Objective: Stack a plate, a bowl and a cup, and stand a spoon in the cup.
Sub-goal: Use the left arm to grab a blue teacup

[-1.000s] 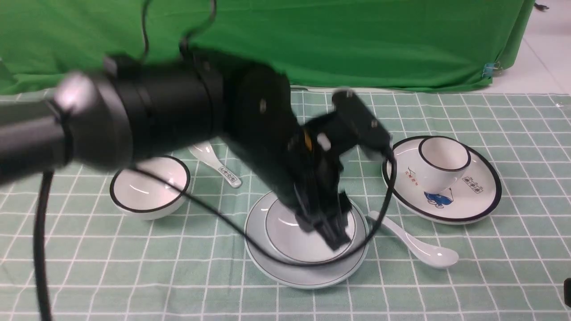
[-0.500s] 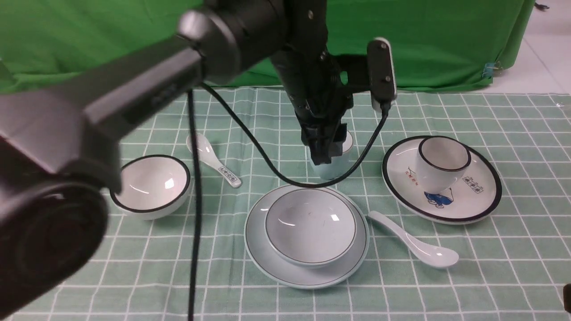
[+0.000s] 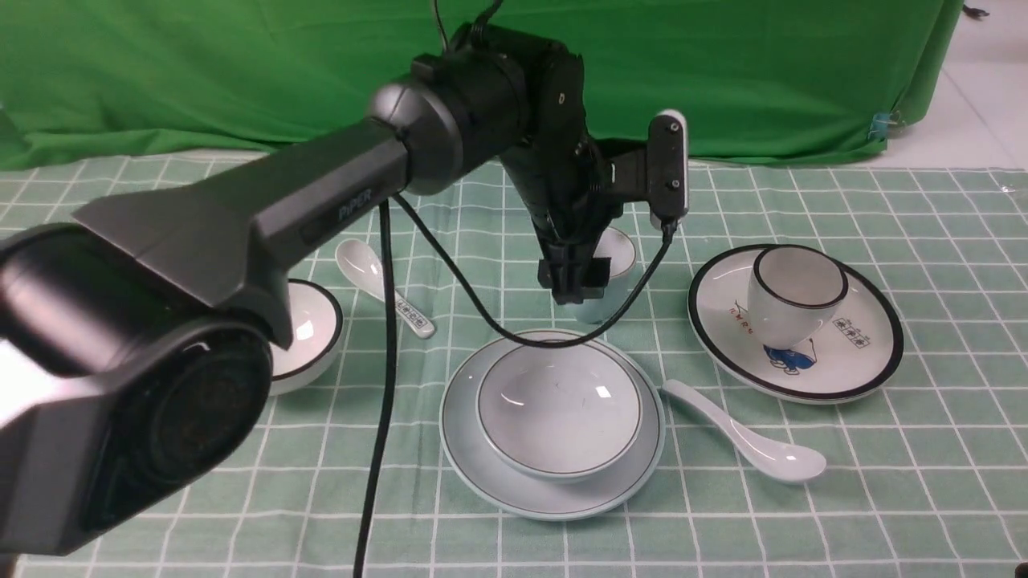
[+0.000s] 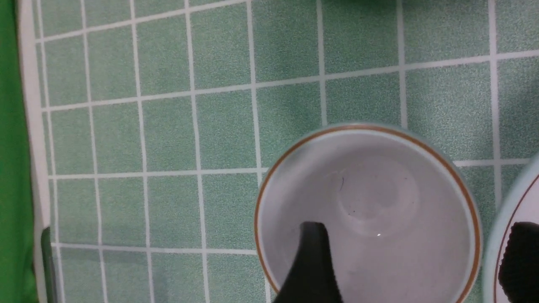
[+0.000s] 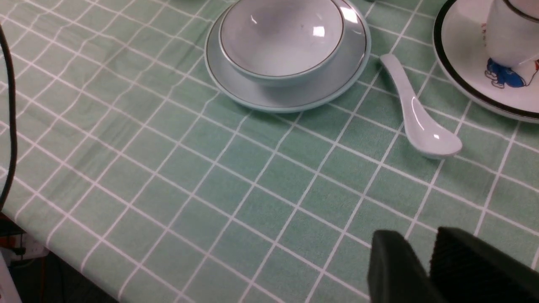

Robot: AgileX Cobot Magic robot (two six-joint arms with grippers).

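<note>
1. Left fingers (image 4: 313,269): spread. 1 finger hangs inside the cup (image 4: 379,198). The other hangs outside the wall, on the side toward the plate (image 3: 464,437). The cup wall stands between the 2 fingers. No squeeze on the wall is visible, so the cup is not pinched.

2. Cup: upright on the table (image 3: 883,482), mouth up, just beyond the far edge of the plate, near the centre of the scene. In the front view the left arm covers most of it. It is not yet on the stack.

3. Bowl (image 3: 560,417): seated in the plate, directly on the near side of the cup. Judgement: the coming move is to close on the wall, lift, then make a short carry toward the near side to the bowl. The left arm is the nearer arm.

4. Spoon (image 3: 747,440): flat on the table, just right of the plate. Its long axis runs from the handle at far left to the scoop at near right.

5. Right fingers (image 5: 396,269): raised at near right, apart from the spoon, holding nothing. They sit close together, and a small gap remains.
</note>
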